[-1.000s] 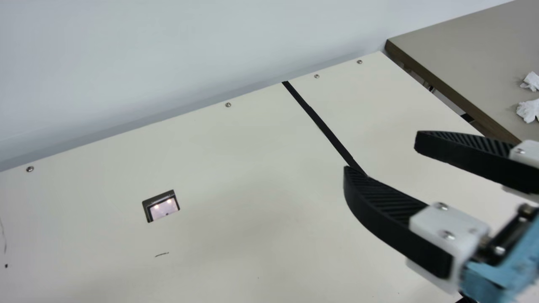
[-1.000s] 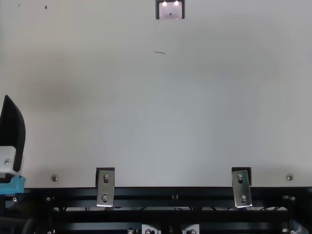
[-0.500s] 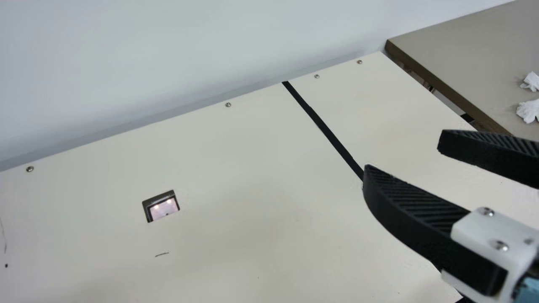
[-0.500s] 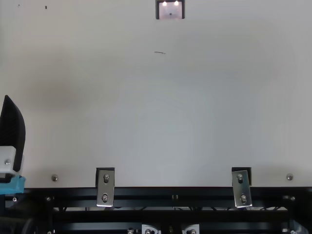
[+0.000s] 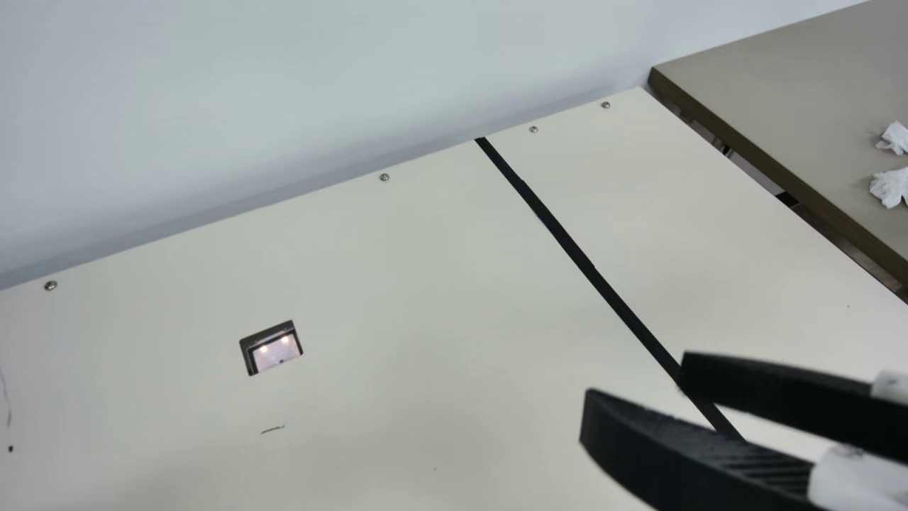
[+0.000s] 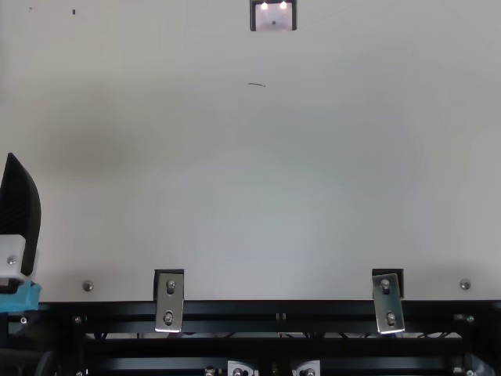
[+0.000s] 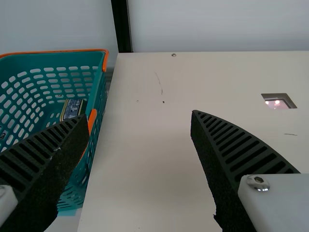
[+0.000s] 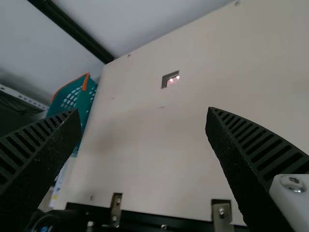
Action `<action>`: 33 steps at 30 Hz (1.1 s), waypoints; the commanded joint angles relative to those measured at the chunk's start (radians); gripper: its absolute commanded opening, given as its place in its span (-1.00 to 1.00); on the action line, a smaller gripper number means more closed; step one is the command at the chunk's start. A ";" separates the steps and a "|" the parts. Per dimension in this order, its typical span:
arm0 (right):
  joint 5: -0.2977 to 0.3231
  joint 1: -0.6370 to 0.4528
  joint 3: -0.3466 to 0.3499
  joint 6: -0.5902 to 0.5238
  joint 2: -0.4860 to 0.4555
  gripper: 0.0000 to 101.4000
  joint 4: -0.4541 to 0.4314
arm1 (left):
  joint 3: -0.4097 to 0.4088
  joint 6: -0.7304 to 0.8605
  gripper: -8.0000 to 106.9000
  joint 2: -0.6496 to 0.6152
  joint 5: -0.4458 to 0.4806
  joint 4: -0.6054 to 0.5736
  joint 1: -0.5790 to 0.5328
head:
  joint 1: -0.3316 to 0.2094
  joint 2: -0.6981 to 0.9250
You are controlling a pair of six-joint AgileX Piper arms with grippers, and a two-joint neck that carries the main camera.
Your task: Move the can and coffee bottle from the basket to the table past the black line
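Black right end effector (image 5: 636,377) (2 fingers (image 5: 660,443)) gapes wide.

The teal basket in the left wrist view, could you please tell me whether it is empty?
Not empty: in the left wrist view, a dark-labelled item is visible inside the basket.

Basket (image 7: 100,92): one, folks!
Can (image 7: 72,108): one, there!
Black line (image 5: 567,245): one.
Tables (image 5: 397,284): two.
White wads (image 5: 891,187): two.
Metal brackets (image 6: 170,301): two!
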 commanded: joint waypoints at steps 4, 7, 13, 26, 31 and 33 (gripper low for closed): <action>-0.002 0.131 0.011 0.236 -0.030 1.00 0.025 | 0.000 0.000 0.71 0.000 0.000 0.000 0.000 | -0.014 0.006; -0.002 0.130 0.011 0.201 -0.037 1.00 0.030 | 0.000 0.000 0.71 0.000 0.000 0.000 0.000 | -0.014 0.006; -0.002 0.144 0.011 0.262 -0.038 1.00 0.030 | 0.000 0.000 0.71 0.000 0.000 0.000 0.000 | -0.014 0.006; -0.002 0.144 0.011 0.262 -0.038 1.00 0.030 | 0.000 0.000 0.71 0.000 0.000 0.000 0.000 | -0.002 0.040; -0.002 0.144 0.011 0.262 -0.038 1.00 0.030 | 0.000 0.000 0.71 0.000 0.000 0.000 0.000 | 0.024 0.159; -0.002 0.144 0.011 0.262 -0.038 1.00 0.030 | 0.000 0.000 0.71 0.000 0.000 0.000 0.000 | 0.030 0.233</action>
